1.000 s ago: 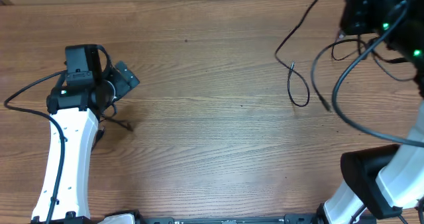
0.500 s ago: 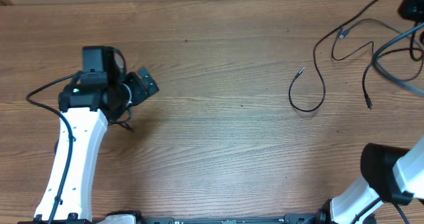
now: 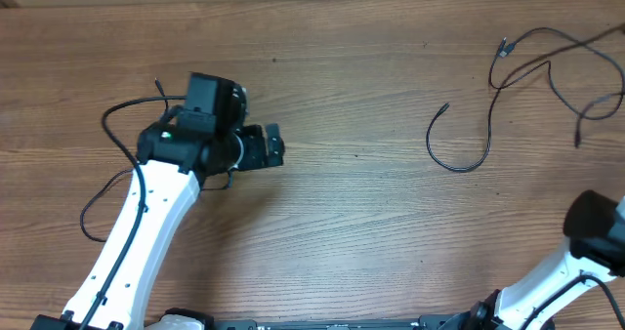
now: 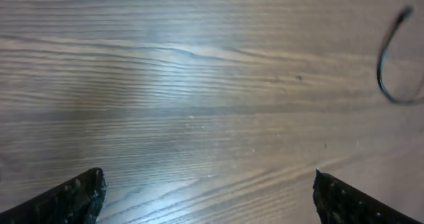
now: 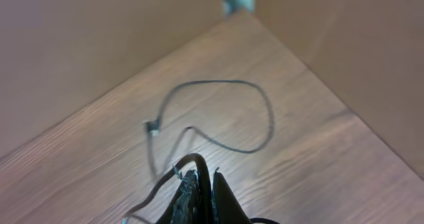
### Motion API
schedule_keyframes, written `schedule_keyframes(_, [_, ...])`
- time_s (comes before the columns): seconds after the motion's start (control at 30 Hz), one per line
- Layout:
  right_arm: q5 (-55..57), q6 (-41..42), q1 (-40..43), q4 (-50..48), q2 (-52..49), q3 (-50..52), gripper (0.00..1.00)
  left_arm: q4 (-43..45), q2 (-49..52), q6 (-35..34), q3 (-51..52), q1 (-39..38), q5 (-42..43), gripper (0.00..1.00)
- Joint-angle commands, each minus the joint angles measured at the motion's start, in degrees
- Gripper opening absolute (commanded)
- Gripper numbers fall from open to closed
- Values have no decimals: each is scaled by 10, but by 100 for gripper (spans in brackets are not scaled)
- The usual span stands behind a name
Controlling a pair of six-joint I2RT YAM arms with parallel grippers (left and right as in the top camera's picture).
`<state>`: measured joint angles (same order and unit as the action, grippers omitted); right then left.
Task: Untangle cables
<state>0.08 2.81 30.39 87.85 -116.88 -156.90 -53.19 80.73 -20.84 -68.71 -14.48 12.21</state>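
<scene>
Since the earlier frames the left gripper (image 3: pixel 270 146) has swung from the table's left side toward the middle. The right gripper (image 5: pixel 204 179) has gone out of the overhead view, taking strands with it. The cables (image 3: pixel 490 120) lie in the far right corner of the table (image 3: pixel 332 242): an open hook-shaped loop (image 3: pixel 451 164) nearest centre, other strands running off the right edge, silvery plug (image 3: pixel 505 49) toward the back. Left gripper is spread wide and empty, fingers (image 4: pixel 79 194) at the wrist frame's bottom corners, the loop ahead to its right and well apart. Right gripper has its fingers pressed together with a strand running in at the tips (we read that as a pinch on the cables; the contact itself is blurred). Step in hand, we judge: right holds one strand up, left comes in for a grip. Next move needs right to open and let its strand drop, then left to reach the loop, descend, close on that strand only, then pull so the crossings slide free
</scene>
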Motion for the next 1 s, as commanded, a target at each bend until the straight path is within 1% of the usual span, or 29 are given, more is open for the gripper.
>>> schedule_keyframes(0.0, [3,13,47,-17,-16,7,4,-2,-4,29,-6,-16,-9,100])
schedule_keyframes(0.17, [0,32,99,-36,-33,20,4,-2,-4,29,-5,-21,-11,100])
schedule_keyframes(0.27, [-2,33,120,-51,-35,38,4,-1,-4,29,-5,-21,-12,99])
schedule_keyframes(0.33, [-2,48,131,-62,-35,51,4,-1,-4,29,-5,-21,-12,100])
schedule_keyframes(0.37, [-3,57,135,-64,-35,57,7,-1,-4,29,-5,-21,-12,100])
schedule_keyframes(0.4, [-9,64,139,-66,-35,63,19,-1,-4,29,-5,-21,-12,100])
schedule_keyframes(0.47, [-34,64,145,-68,-35,74,50,-1,-4,29,-5,-21,-12,100])
schedule_keyframes(0.5, [-49,64,146,-68,-35,78,59,-1,-4,29,-5,-21,-12,100])
schedule_keyframes(0.53, [-68,63,146,-68,-35,83,74,-2,-4,29,-5,-21,-12,100])
schedule_keyframes(0.57, [-80,63,146,-68,-35,85,84,-2,-4,29,-5,-21,-12,100])
schedule_keyframes(0.63, [-90,63,146,-67,-35,86,99,-4,-4,29,-5,-21,-12,100])
schedule_keyframes(0.77, [-122,50,143,-62,-35,86,100,-10,-4,29,-5,-21,-13,100])
schedule_keyframes(0.97, [-256,-16,139,-41,-35,86,100,-10,-4,29,-5,-21,-13,100])
